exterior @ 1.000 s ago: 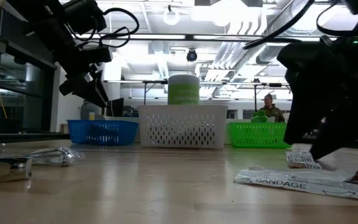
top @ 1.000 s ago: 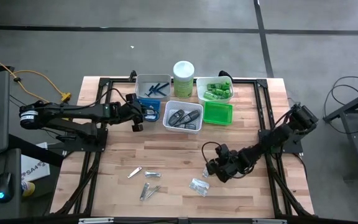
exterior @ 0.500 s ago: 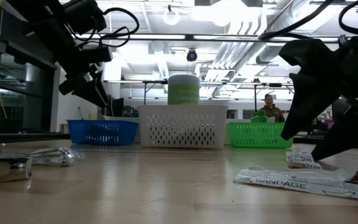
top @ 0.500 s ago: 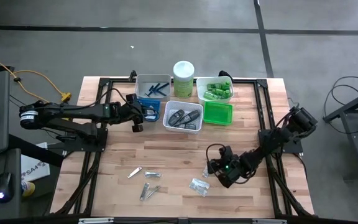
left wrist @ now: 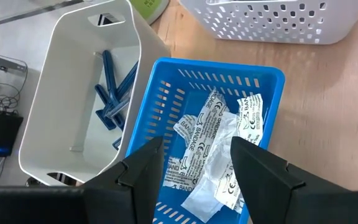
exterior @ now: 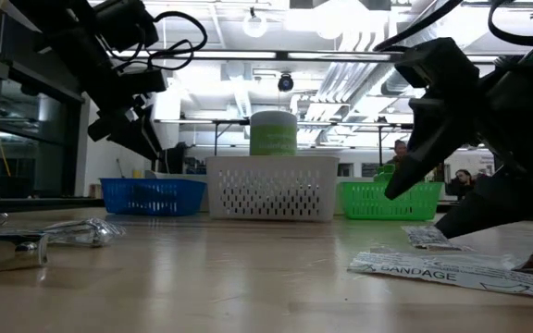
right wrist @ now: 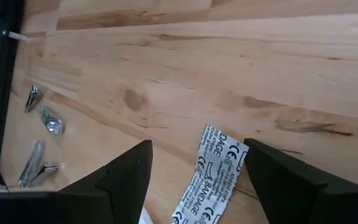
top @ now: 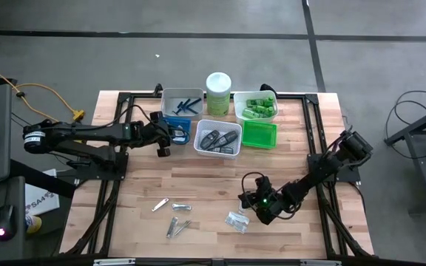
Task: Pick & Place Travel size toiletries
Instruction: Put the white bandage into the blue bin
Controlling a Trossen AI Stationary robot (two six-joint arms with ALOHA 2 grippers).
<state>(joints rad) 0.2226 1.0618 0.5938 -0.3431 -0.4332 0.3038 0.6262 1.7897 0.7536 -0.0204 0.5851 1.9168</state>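
Left arm extends level toward table's far side; left gripper point(top: 170, 136) hangs above the surface, fingers parted. Right arm reaches in low from the right; right gripper point(top: 247, 209) near tabletop, fingers spread wide.

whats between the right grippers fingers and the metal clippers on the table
In the right wrist view, a bandage packet lies between the right gripper's open fingers. From there to the metal clippers the wooden table is bare.

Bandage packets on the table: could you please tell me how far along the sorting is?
Done: some bandage packets lie in the blue tray. In hand: right gripper, fingers open, is over a loose packet. Left: that packet, at least one more and the clippers. The left gripper is over the blue tray.
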